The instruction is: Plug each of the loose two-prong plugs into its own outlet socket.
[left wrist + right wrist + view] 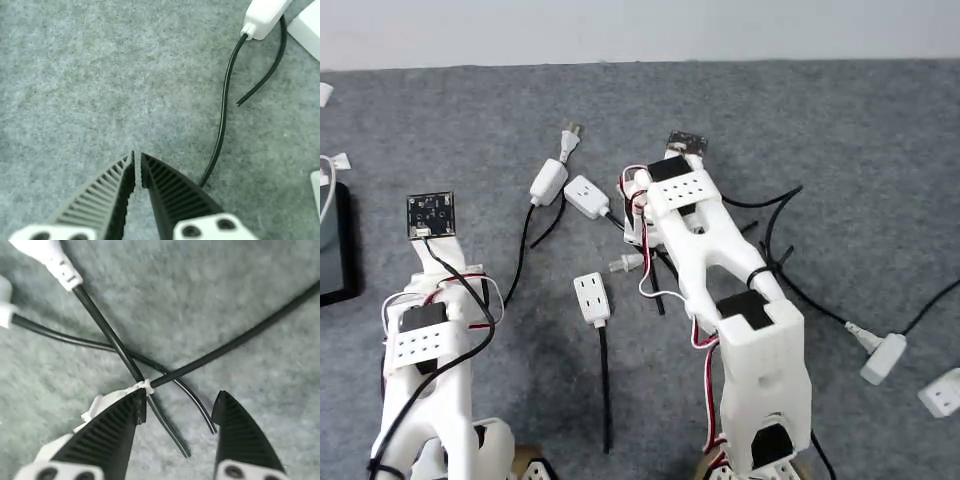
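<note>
In the left wrist view my left gripper (137,161) is shut and empty just above bare carpet. A white plug body (264,15) with a black cable (225,100) lies farther off. My right gripper (182,399) is open over crossing black cables (125,357), with a white piece (96,409) beside one finger. In the high view, a two-prong plug (549,180) lies by an outlet socket (586,195). A second plug (626,263) lies against the right arm (695,235), above another socket (592,297). A third plug (881,357) and socket (943,392) lie far right.
Grey carpet (840,130) covers the table. Black cables (775,235) loop to the right of the right arm. A dark tray-like object (335,245) sits at the left edge. The left arm (425,340) stands at the lower left, with open carpet ahead of it.
</note>
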Motion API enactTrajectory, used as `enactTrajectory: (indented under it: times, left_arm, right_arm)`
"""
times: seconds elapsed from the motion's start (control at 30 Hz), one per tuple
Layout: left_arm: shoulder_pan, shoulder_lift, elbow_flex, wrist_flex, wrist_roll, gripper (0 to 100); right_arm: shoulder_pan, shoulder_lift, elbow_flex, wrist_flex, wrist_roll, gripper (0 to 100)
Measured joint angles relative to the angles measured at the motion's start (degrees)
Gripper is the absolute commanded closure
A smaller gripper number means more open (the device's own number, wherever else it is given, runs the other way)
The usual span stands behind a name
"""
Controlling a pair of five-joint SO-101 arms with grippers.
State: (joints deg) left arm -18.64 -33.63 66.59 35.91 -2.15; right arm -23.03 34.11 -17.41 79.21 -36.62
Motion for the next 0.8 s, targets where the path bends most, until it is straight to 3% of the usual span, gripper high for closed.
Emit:
enactTrajectory:
  times: [0.4,0.57,0.8]
  left_arm:
    - [0.0,0.0,0.0,0.0,0.0,98]
    - [0.0,0.0,0.0,0.0,0.0,98]
    - [0.0,0.0,0.0,0.0,0.0,98]
  right_arm:
    - [0.1,8.4,-11.7,-0.1,0.0,78.5]
    - [0.1,10.6,-14.9,-0.1,0.0,99.8]
    - [0.4,10.6,-15.0,0.9,1.8,99.1]
